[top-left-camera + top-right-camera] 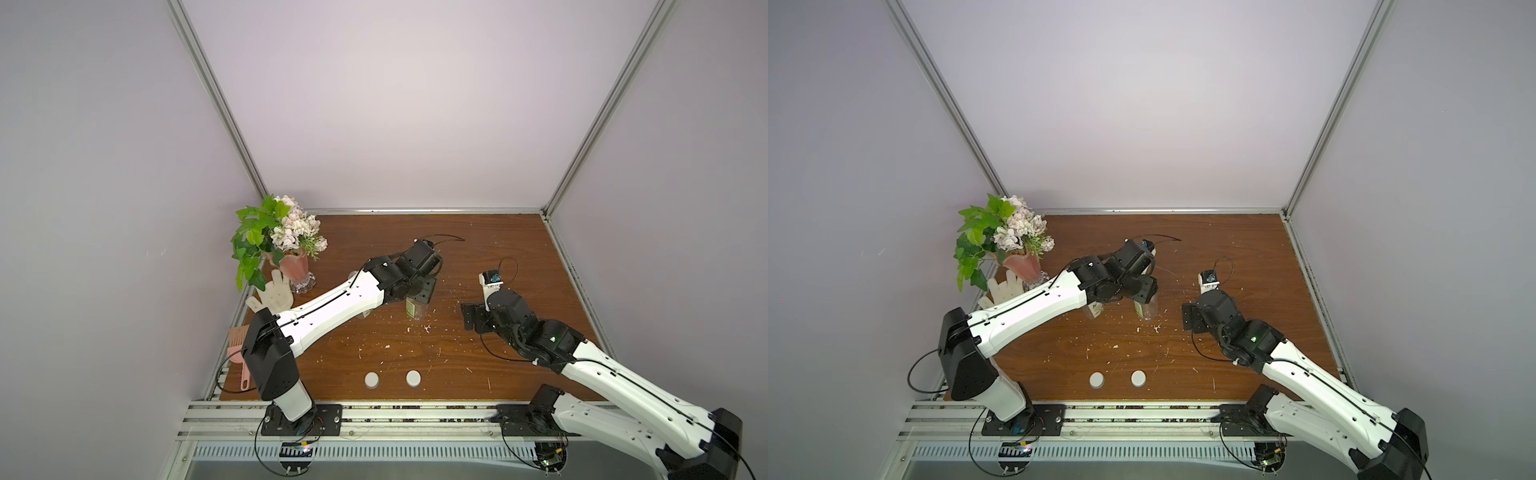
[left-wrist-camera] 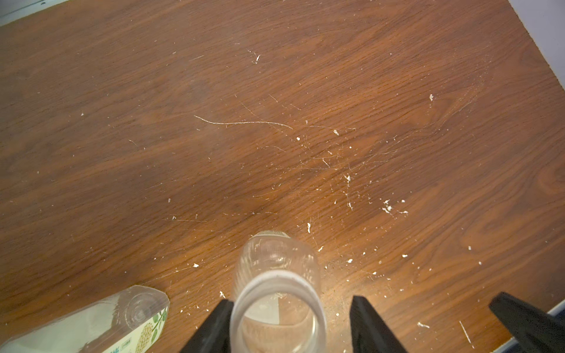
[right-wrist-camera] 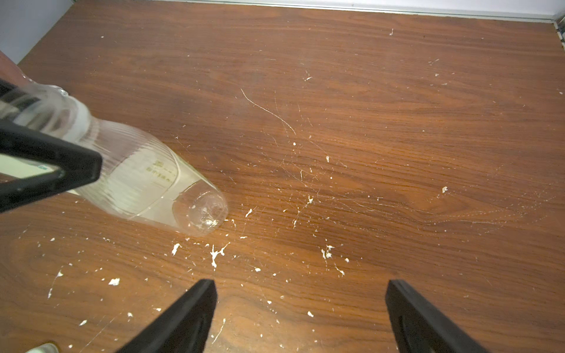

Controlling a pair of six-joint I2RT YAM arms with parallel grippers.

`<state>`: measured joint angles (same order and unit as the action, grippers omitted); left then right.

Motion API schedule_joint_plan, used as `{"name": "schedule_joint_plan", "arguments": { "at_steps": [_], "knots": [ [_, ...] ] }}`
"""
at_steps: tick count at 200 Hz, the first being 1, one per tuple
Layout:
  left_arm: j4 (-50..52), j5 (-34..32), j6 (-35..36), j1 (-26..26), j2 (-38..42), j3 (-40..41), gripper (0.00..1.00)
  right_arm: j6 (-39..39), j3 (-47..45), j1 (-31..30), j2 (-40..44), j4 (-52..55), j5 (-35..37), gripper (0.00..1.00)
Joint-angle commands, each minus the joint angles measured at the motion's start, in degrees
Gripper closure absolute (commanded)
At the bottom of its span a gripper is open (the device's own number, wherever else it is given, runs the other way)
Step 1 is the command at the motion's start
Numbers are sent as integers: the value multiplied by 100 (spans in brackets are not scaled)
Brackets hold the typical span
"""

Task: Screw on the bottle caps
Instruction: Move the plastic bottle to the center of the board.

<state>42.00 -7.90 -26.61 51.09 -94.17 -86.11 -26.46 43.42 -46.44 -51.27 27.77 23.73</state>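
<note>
Two white bottle caps (image 1: pixel 372 380) (image 1: pixel 413 377) lie flat near the table's front edge, side by side. A clear bottle (image 2: pixel 276 262) with a white neck ring and a yellow-green label stands mid-table, seen also as the bottle (image 1: pixel 1144 309) in a top view. My left gripper (image 2: pixel 290 301) straddles its neck, open: one finger (image 2: pixel 218 321) touches the ring and the other stands off with a gap. Another labelled bottle (image 1: pixel 1096 309) stands just beside it, partly under my left arm. My right gripper (image 3: pixel 302 284) is open and empty, well above the table to the right of the first bottle (image 3: pixel 146 177).
A pink vase of flowers (image 1: pixel 295 266), a white glove-shaped piece (image 1: pixel 272 295) and a pink comb (image 1: pixel 241 353) sit along the left edge. White crumbs are scattered over the wooden table (image 1: pixel 498 249). Walls close in the left, back and right sides.
</note>
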Motion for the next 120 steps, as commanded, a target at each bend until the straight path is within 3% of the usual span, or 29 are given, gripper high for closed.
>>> {"name": "schedule_joint_plan", "arguments": {
  "at_steps": [1, 40, 76, 120],
  "knots": [
    [-25, -84, 16, 59, 7, 39, 34, -79, 9, -23, 25, -3, 18, 6],
    [-25, -75, 60, 59, 247, 77, 13, 5, -56, -49, 41, -55, -272, 6],
    [-25, -322, 119, 59, 1000, 412, 0, -8, -125, -446, 65, -98, -701, 5],
    [-395, -1081, 246, 63, 2352, 707, 1, -489, -123, -1561, -167, 33, -565, 1]
  ]
}}
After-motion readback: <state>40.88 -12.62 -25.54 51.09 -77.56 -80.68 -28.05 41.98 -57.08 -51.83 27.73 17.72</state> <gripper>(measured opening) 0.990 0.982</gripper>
